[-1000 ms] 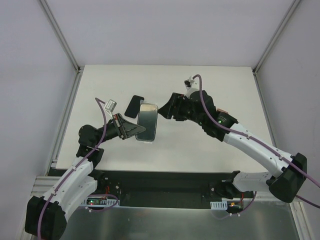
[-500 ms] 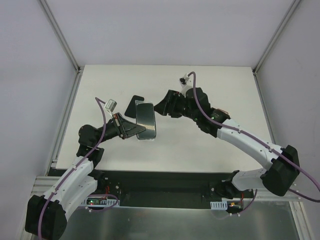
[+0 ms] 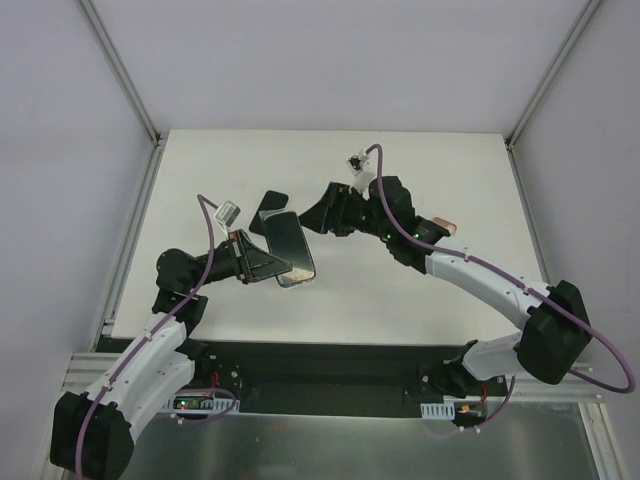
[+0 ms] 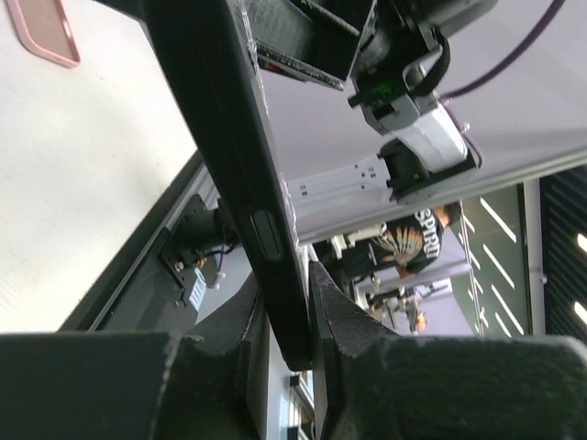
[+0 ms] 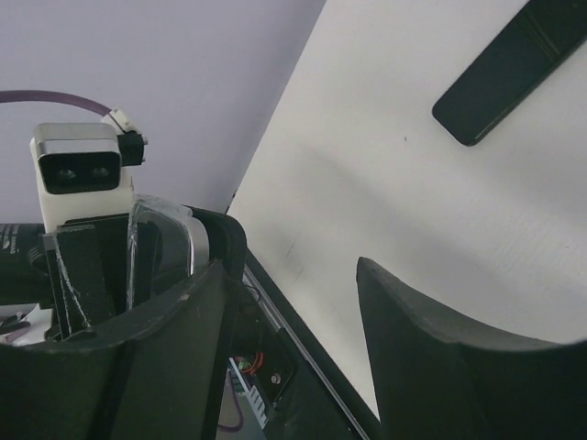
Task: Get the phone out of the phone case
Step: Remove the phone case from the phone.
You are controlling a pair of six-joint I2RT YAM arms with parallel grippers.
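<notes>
The phone (image 3: 288, 250), glossy dark face up, sits in its black phone case and hangs tilted above the table. My left gripper (image 3: 272, 265) is shut on its near end. In the left wrist view the case's edge (image 4: 248, 183), with a side button, is pinched between my left gripper's (image 4: 289, 275) fingers. My right gripper (image 3: 313, 215) is open beside the phone's far end. In the right wrist view the phone's corner (image 5: 170, 243) shows just past the left finger (image 5: 156, 357). The table and its edge show between the fingers of the right gripper (image 5: 289, 266).
A flat black slab (image 3: 268, 207) lies on the table just beyond the phone, also visible from the right wrist (image 5: 514, 69). A pink case (image 3: 443, 224) lies partly under the right arm and shows in the left wrist view (image 4: 41, 32). White walls border the table.
The right gripper has moved left and further back, toward the phone's far end, and its jaws have narrowed slightly. The phone has swung round in the left gripper's hold.
</notes>
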